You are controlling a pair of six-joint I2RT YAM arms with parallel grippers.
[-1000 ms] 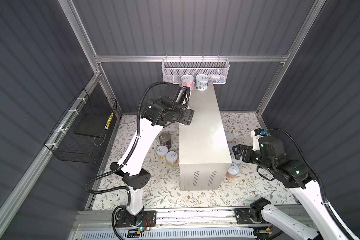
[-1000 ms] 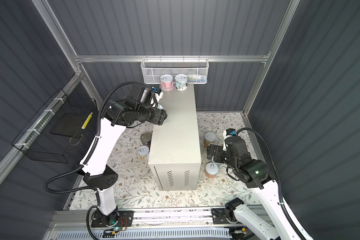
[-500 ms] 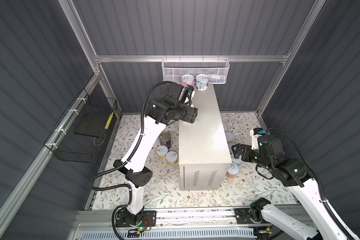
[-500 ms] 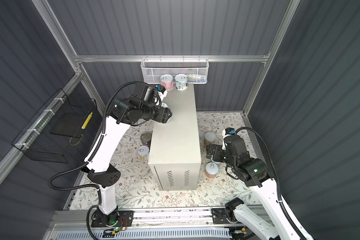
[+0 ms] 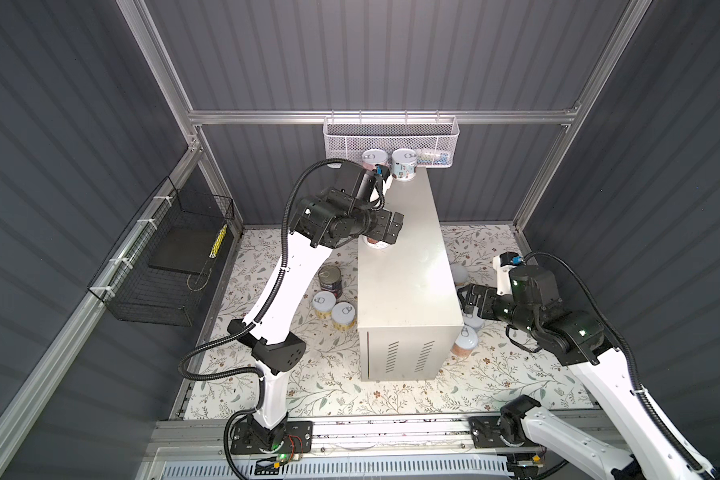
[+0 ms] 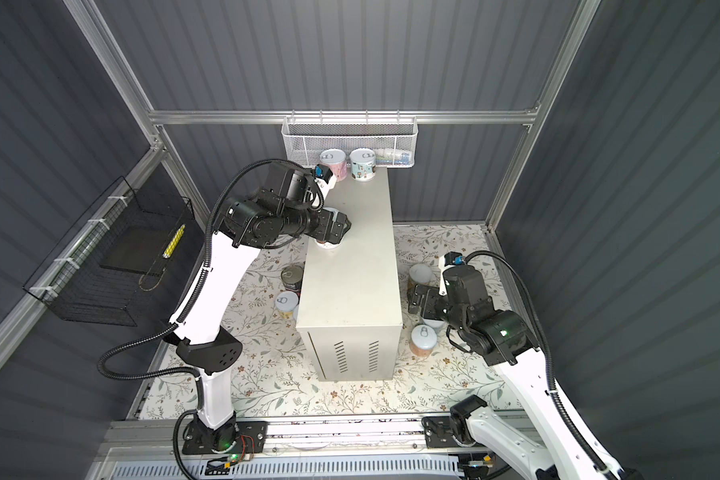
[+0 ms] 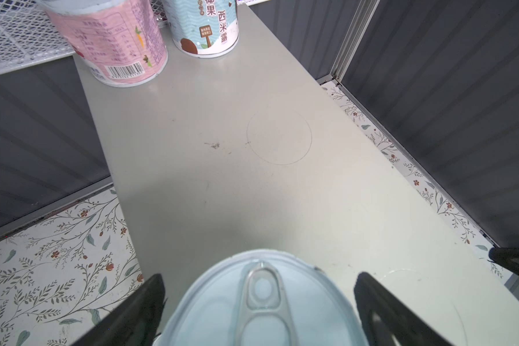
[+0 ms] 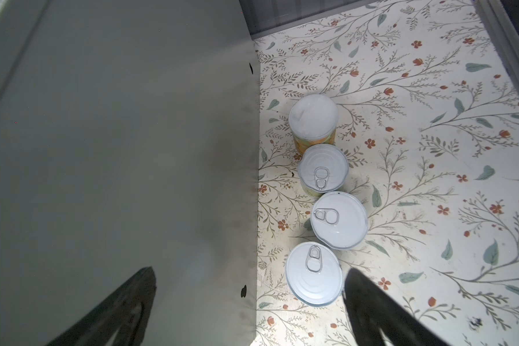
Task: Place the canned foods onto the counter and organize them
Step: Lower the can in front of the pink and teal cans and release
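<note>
The cream counter (image 5: 408, 282) (image 6: 350, 282) carries a pink can (image 5: 376, 160) (image 7: 114, 45) and a light-blue can (image 5: 406, 164) (image 7: 204, 27) at its far end. A third can (image 5: 377, 243) (image 7: 261, 305) stands near the counter's left edge, between the fingers of my left gripper (image 5: 393, 228) (image 7: 259, 277), which is open with a gap on each side. My right gripper (image 5: 463, 300) (image 8: 250, 270) hangs open beside the counter's right wall (image 8: 102, 149), above a row of several cans on the floor, the nearest tin (image 8: 313, 274) just inside one finger.
Left of the counter on the floral floor (image 5: 350, 395) stand a dark can (image 5: 330, 279) and two small tins (image 5: 323, 302) (image 5: 344, 314). A white mesh basket (image 5: 391, 137) hangs on the back wall just behind the counter. A black wire basket (image 5: 163, 266) hangs on the left wall.
My left gripper shifted only a little near the counter's left edge with a can, and its jaws have spread open around it. The right gripper barely shifted.
</note>
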